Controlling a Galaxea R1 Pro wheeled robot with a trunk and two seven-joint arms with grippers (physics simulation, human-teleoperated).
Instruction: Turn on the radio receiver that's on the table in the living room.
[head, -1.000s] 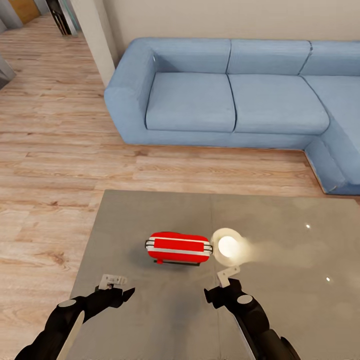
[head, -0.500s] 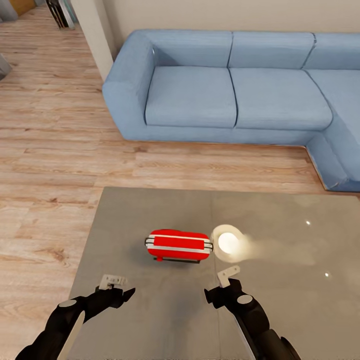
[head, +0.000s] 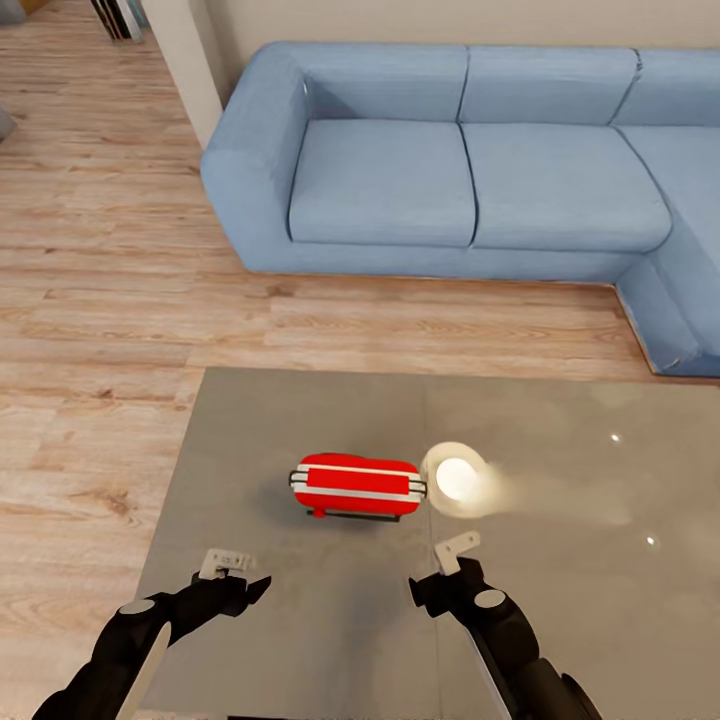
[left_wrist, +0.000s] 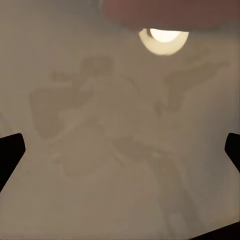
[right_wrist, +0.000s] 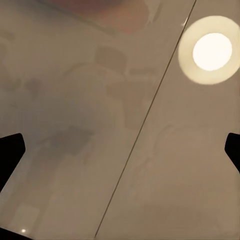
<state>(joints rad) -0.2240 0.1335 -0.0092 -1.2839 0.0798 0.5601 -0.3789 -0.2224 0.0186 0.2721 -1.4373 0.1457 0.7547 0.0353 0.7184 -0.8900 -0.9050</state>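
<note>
The red radio receiver (head: 357, 485), with white bands along its top, lies on the glossy grey table (head: 300, 420), a little left of the table's middle. Both grippers hover low over the table's near side, short of the radio. My left gripper (head: 245, 585) is nearer the left edge and my right gripper (head: 432, 590) is just right of the radio's line. Each wrist view looks down at the reflective tabletop (left_wrist: 120, 190) (right_wrist: 75, 175), with dark fingertips (left_wrist: 10, 152) (right_wrist: 10, 150) spread wide and nothing between them. A blurred reddish shape (left_wrist: 170, 10) sits at one edge.
A bright lamp reflection (head: 458, 480) glares on the table just right of the radio. A big blue L-shaped sofa (head: 450, 170) stands beyond the table across a strip of light wood floor (head: 100, 300). A beige wall corner (head: 185, 50) is at the far left.
The whole head view has shifted slightly, sofa and table edge sliding up the picture, so the camera moved. The radio has slid up slightly too, while both arms keep their places in the picture.
</note>
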